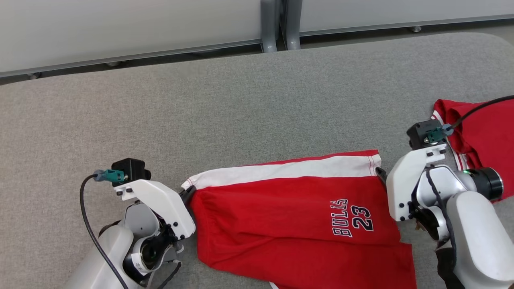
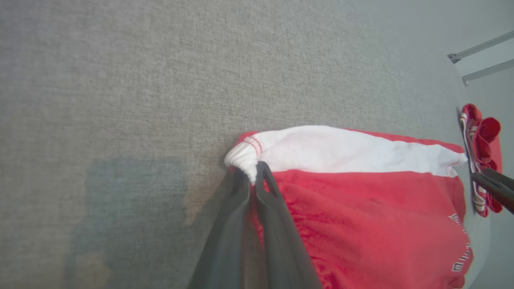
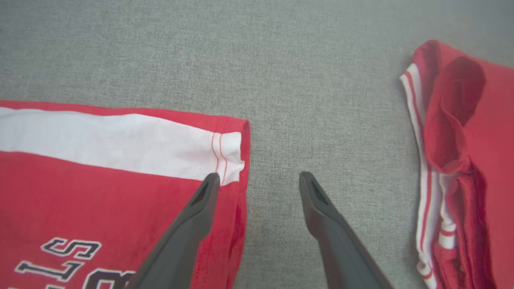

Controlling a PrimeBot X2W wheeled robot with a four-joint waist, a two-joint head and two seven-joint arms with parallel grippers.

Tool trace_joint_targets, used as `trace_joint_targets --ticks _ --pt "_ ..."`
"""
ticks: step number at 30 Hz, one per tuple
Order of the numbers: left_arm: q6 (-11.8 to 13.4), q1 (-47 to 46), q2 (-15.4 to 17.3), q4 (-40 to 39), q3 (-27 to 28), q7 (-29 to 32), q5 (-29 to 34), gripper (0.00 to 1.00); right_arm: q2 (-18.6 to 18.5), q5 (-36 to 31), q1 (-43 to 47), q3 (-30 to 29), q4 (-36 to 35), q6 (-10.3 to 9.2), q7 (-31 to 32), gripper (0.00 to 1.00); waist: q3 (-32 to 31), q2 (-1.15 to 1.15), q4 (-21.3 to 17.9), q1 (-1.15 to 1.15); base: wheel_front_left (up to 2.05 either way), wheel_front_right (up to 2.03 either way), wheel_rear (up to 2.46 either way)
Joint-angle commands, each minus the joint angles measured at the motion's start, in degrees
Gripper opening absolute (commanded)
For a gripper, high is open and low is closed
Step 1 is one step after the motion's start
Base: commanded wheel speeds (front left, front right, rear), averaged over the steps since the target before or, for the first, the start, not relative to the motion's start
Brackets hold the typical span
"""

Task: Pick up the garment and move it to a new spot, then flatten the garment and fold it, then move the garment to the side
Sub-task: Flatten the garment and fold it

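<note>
Clamping garment (image 2: 361, 208) waistband, left pincer (image 2: 253, 172), right pincer (image 3: 259, 176) spread

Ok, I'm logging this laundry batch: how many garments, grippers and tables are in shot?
Red garments: 2 (Bulls shorts, second red garment to the right)
Grippers: 2 (left gripper, right gripper)
Tables: 1 (grey table)
Total: 5

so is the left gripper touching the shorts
Touching. The left wrist view shows the left gripper pinched shut on a corner of the shorts.
</note>
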Motion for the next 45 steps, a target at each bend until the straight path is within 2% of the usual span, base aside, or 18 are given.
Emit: trace_joint_targets --ticks 1,2,6,9,10,11,12,14,16,17,20,22,23,24,27,36,40,45 --pt "-0.30 -0.80 0.42 -0.17 0.12 -0.25 0.46 0.00 -0.18 0.00 -1.07 0.63 0.90 0.01 -1.26 0.97 0.35 0.00 0.12 0.00 0.00 0.00 0.00" --pt "-0.32 -0.94 0.46 -0.20 0.08 -0.18 0.55 0.00 -0.21 0.15 -1.67 0.89 1.97 0.00 -1.96 0.89 0.60 0.00 0.15 0.00 0.00 0.00 0.00" --pt "-0.33 -1.73 0.62 -0.64 0.07 -0.01 0.62 0.00 0.15 1.29 -3.54 2.84 5.52 0.00 -3.60 0.74 1.59 0.00 0.35 0.00 0.00 0.00 0.00" --pt "-0.25 -1.79 0.70 -0.79 0.14 -0.03 0.61 0.00 0.37 1.42 -4.67 3.42 7.46 0.01 -4.84 0.71 2.27 0.00 0.44 0.00 0.00 0.00 0.00" --pt "-0.29 -1.90 0.74 -0.84 0.16 -0.08 0.61 0.00 0.46 1.54 -4.89 3.56 7.92 0.01 -5.32 0.64 2.41 0.00 0.47 0.00 0.00 0.00 0.00" --pt "-0.36 -1.99 0.76 -0.87 0.16 -0.13 0.61 0.00 0.50 1.60 -5.17 3.70 8.45 0.00 -5.83 0.49 2.53 0.00 0.51 0.00 0.00 0.00 0.00" --pt "-0.40 -2.04 0.75 -0.88 0.18 -0.12 0.58 0.00 0.48 1.63 -5.48 3.77 8.95 0.01 -6.21 0.46 2.62 0.00 0.55 0.00 0.00 0.00 0.00" --pt "-0.41 -2.18 0.81 -0.87 0.32 -0.31 0.54 0.00 0.44 1.56 -5.91 4.03 9.73 0.01 -6.65 0.29 2.75 0.00 0.64 0.00 0.00 0.00 0.00" --pt "-0.32 -2.19 0.90 -0.85 0.43 -0.45 0.49 0.00 0.46 1.45 -5.94 4.13 10.30 0.00 -7.00 0.20 2.73 0.00 0.64 0.00 0.00 0.00 0.00" --pt "-0.30 -2.13 0.96 -0.87 0.50 -0.56 0.46 0.00 0.52 1.54 -5.85 4.01 10.37 0.00 -7.18 0.22 2.68 0.00 0.60 0.00 0.00 0.00 0.00" --pt "-0.46 -1.84 1.00 -1.07 0.74 -0.84 0.15 0.00 0.68 1.75 -5.26 4.04 10.02 0.00 -7.27 0.44 2.42 0.00 0.42 0.00 0.00 0.00 0.00" --pt "-0.49 -1.66 1.00 -1.15 0.84 -0.87 -0.09 0.00 0.44 1.60 -4.85 4.06 9.64 0.00 -6.88 0.47 2.28 0.00 0.30 0.00 0.00 0.00 0.00" --pt "-0.45 -1.59 1.02 -1.18 0.90 -0.83 -0.11 0.00 0.35 1.45 -4.74 4.02 9.38 0.01 -6.80 0.43 2.20 0.00 0.25 0.00 0.00 0.00 0.00" --pt "-0.43 -1.52 1.02 -1.26 0.97 -0.91 -0.21 0.00 0.33 1.38 -4.68 3.99 9.18 0.01 -6.82 0.34 2.16 0.00 0.20 0.00 0.00 0.00 0.00" --pt "-0.30 -1.45 1.13 -1.40 1.15 -1.12 -0.33 0.00 0.41 1.88 -4.53 4.06 8.65 0.01 -6.46 0.00 2.15 0.00 0.06 0.00 0.00 0.00 0.00" --pt "-2.00 -2.21 0.46 -3.20 3.05 -4.85 -0.86 0.00 0.73 4.43 -4.92 4.22 5.60 0.01 -9.20 0.00 1.37 0.00 0.24 0.00 0.00 0.00 0.00" --pt "-4.39 -3.05 0.95 -6.59 5.64 -8.00 -2.00 0.00 1.16 9.96 -6.34 1.21 -0.26 0.00 -13.23 0.00 0.05 0.00 0.22 0.00 0.00 0.00 0.00" --pt "-6.45 -5.23 1.77 -12.76 8.52 -10.72 -2.72 0.00 1.30 12.97 -9.58 -3.03 -6.23 0.01 -17.59 0.00 -1.40 0.00 0.03 0.00 0.00 0.00 0.00"
